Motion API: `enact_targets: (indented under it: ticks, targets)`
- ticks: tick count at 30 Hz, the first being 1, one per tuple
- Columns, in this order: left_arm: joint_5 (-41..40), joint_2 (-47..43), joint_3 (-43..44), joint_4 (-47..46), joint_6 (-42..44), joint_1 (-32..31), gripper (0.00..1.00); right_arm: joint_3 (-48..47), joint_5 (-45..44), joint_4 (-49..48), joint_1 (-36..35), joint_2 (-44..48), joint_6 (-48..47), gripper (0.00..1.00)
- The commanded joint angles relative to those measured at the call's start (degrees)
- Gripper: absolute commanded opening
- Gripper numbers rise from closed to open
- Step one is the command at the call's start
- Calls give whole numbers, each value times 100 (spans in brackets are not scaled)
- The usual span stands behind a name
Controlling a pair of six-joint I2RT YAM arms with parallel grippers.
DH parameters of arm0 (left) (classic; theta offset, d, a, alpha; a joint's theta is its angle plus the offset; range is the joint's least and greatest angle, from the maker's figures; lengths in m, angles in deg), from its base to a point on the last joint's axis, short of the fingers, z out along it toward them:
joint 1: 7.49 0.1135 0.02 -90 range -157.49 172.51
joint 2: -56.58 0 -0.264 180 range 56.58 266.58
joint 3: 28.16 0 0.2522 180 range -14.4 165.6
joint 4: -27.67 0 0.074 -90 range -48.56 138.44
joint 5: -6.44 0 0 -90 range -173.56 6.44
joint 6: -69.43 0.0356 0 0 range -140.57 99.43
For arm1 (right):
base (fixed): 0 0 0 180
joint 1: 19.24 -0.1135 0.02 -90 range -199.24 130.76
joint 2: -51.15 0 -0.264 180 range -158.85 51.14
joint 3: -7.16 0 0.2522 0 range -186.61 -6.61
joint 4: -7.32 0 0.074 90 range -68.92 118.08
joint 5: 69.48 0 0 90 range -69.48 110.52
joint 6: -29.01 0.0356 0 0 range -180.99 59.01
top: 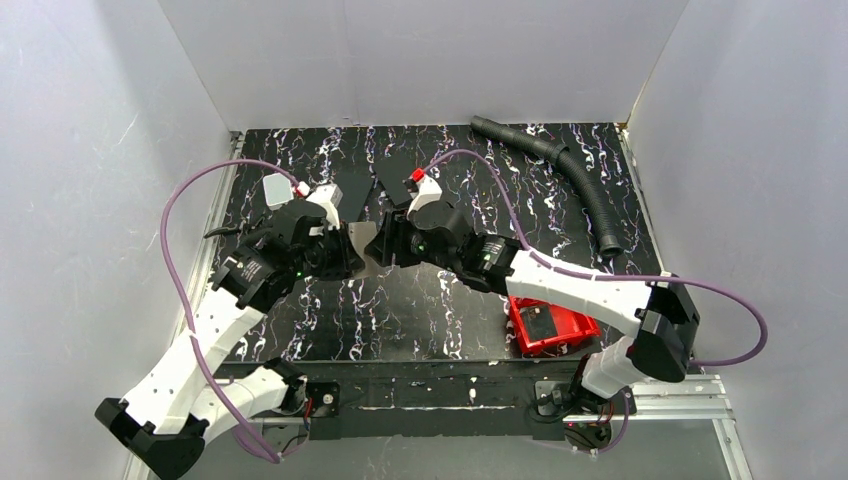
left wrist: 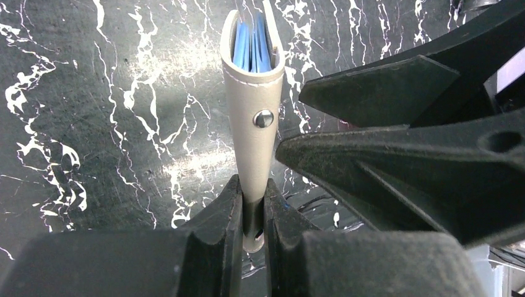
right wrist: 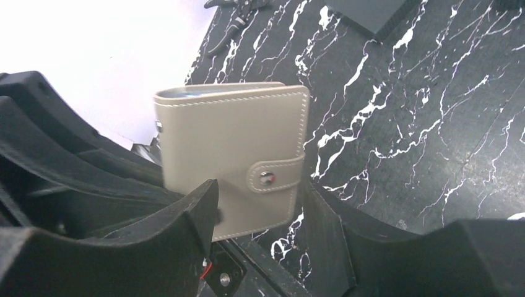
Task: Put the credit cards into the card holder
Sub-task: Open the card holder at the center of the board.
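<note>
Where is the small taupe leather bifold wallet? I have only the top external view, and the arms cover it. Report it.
Observer: The left gripper has its two black fingers clamped on one end of the folded wallet.
Operator: Give me the snap tab's state.
Observer: Fastened. The right wrist view shows the tab's metal snap closed on the wallet's front.
Operator: Report the cards.
Observer: Thin blue card edges show inside the wallet's open far end, seen from the left wrist.
</note>
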Motion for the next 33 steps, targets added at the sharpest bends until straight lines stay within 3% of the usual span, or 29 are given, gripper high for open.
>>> enact_targets:
  ticks: [1,8,17,23,30,33]
  targets:
    - [120,57,79,-32,88,19,0,-483,-787,20,-257,-219,-306,61]
    - [57,64,122,-25,73,14,0,-1005,-1734,938,-556,-617,-336,51]
    - [56,23,139,-24,70,19,0,-957,-2071,1165,-586,-709,-203,46]
    - [61,15,67,-15,45,15,0,-897,-2362,1014,-585,-750,-358,40]
    - [122,-6,51,64,26,18,0,-371,-2657,-24,-608,-559,-1479,34]
    - [186,22,49,63,18,19,0,-335,-2507,-246,-610,-638,-1771,23]
